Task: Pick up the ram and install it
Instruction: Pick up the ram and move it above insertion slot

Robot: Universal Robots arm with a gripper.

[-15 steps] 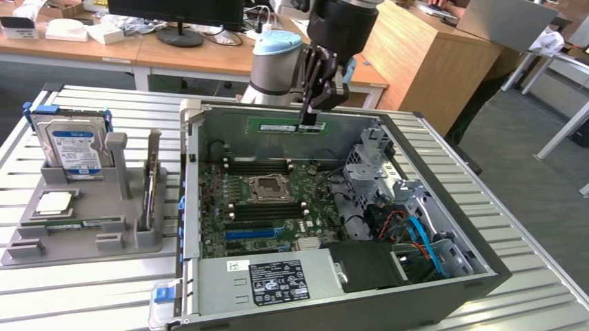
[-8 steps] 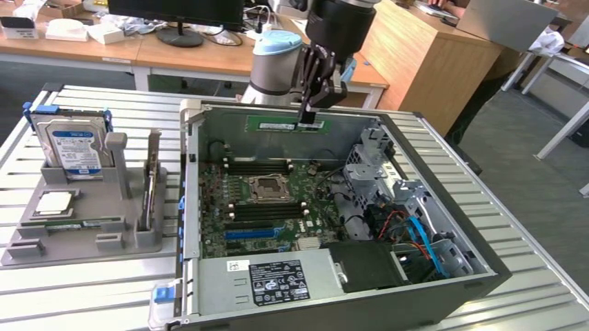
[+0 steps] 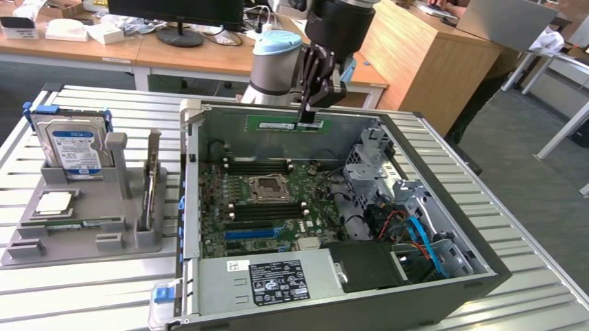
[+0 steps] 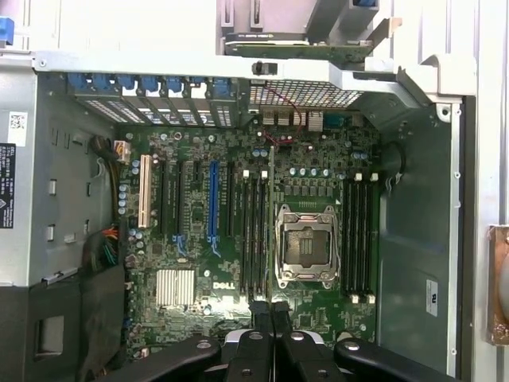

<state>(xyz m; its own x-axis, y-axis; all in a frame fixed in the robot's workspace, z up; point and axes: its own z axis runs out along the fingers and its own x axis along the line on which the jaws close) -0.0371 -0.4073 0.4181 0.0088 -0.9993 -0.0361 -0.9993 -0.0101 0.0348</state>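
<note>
Pick is done: gripper is clamped on the ram, pinching its top edge nearer the end on the exterior view's right. Stick hangs on edge, long side level. It's in the air over the open PC case, up by the far wall in the exterior view, well clear of the motherboard. Install is not done, no contact with any slot. Wrist view looks down past the fingers onto the board. The stick reads there as a thin edge-on line running parallel to the DIMM slots beside the empty CPU socket; can't tell which slot it's over. Slots I can see look empty. Parts holder on the exterior view's left has the hard drive and processor chip in it. My read: roughly halfway, the whole seating half is left.
</note>
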